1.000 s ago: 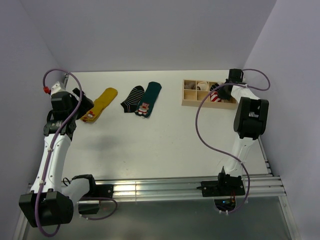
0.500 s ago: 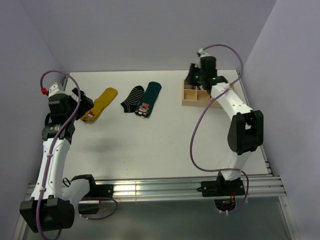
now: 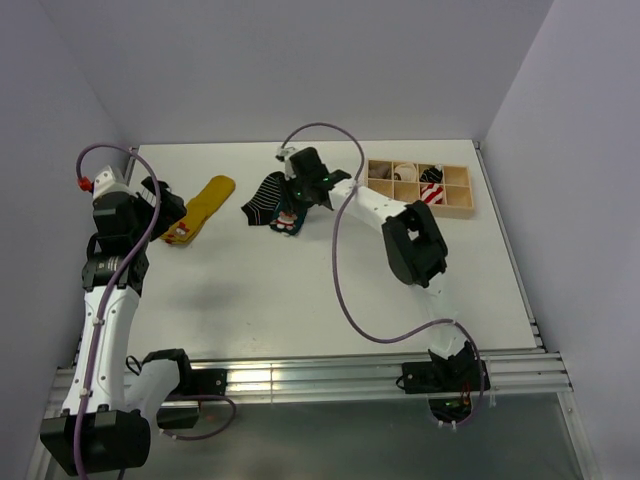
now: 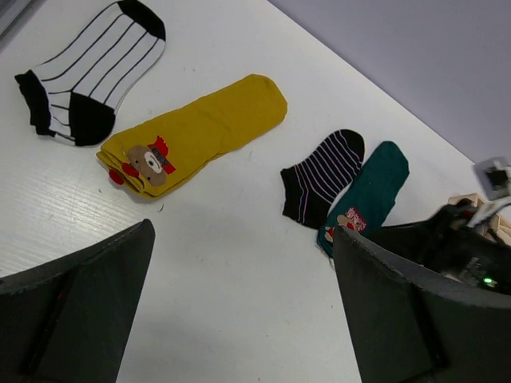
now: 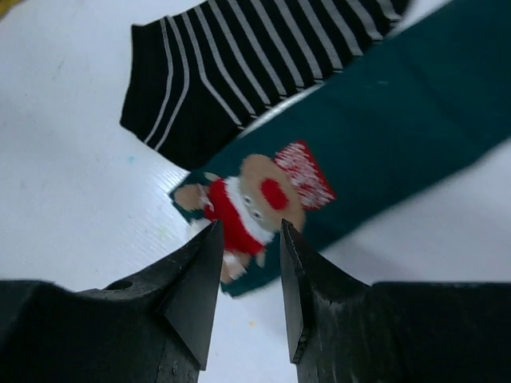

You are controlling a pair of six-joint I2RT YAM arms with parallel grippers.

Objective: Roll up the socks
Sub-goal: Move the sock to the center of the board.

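Upper centre of top view: dark green sock (image 3: 287, 218) flat on table (image 3: 300, 300), touching black striped sock (image 3: 262, 198). Likely light, limp, non-slippery. Suggested hold: cuff edge beside bear figure (image 5: 255, 191). Right gripper (image 5: 251, 231): jaws partly spread over cuff, pinching nothing. Left gripper (image 4: 243, 233): jaws wide apart, empty.

Green sock (image 5: 399, 136) matt knit cloth; table (image 4: 239, 279) smooth white; box (image 3: 455, 210) pale bare wood
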